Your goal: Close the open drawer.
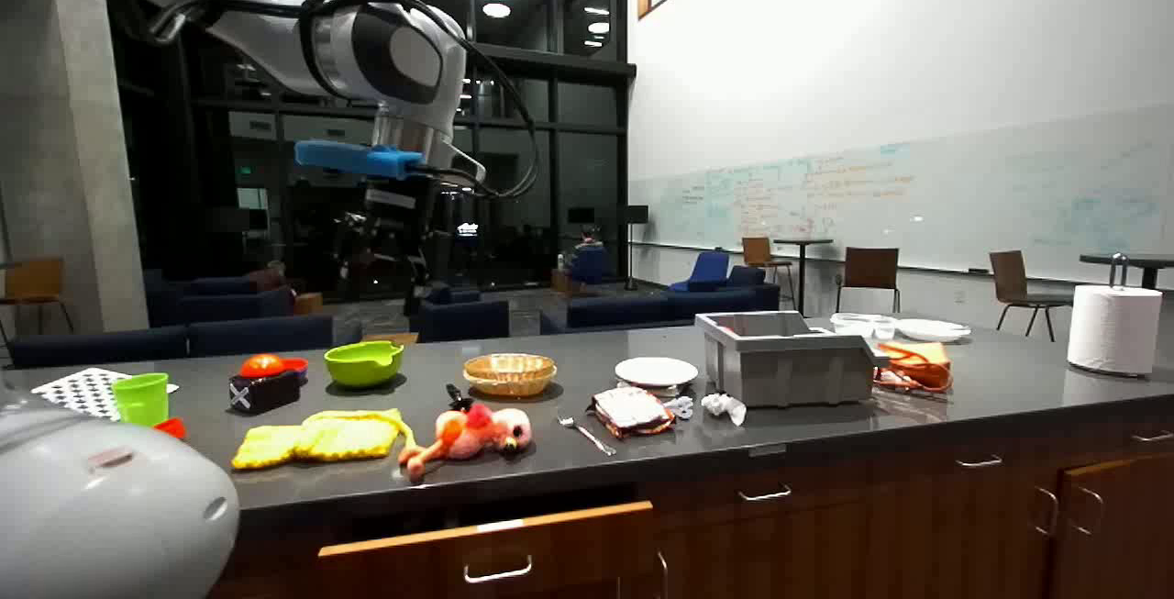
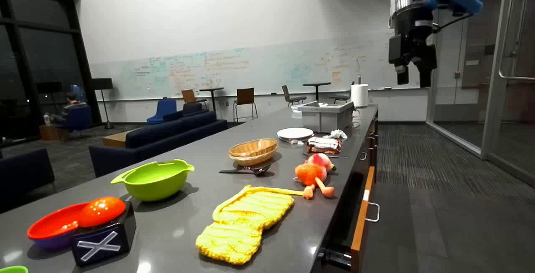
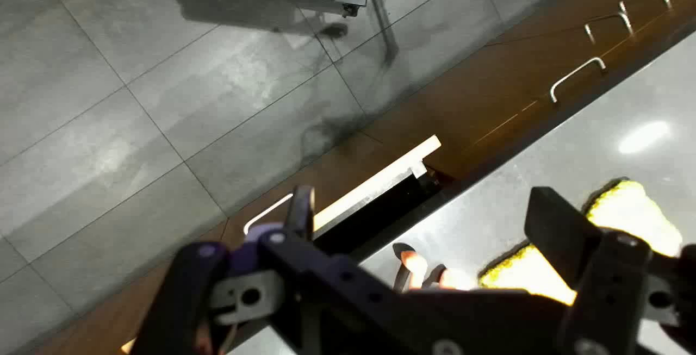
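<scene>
The drawer (image 1: 559, 551) is pulled out from under the counter, with a dark gap behind its brown front. Its silver bar handle (image 1: 498, 571) faces outward. The drawer front's pale top edge (image 2: 360, 227) and handle (image 2: 373, 213) also show in an exterior view. In the wrist view the drawer (image 3: 375, 184) runs diagonally, partly hidden behind one finger, with the handle (image 3: 267, 213) beside that finger. My gripper (image 2: 413, 81) points down, high above the drawer and apart from it. In the wrist view my gripper (image 3: 424, 203) has its fingers wide apart with nothing between them.
The dark counter (image 1: 541, 480) has a yellow knit piece (image 1: 321, 438) and a pink-orange plush toy (image 1: 477, 434) near its front edge above the drawer. A grey bin (image 1: 789, 365), wicker basket (image 1: 510, 374) and green bowl (image 1: 364, 365) stand on it. Shut drawers with silver handles (image 1: 765, 494) sit beside.
</scene>
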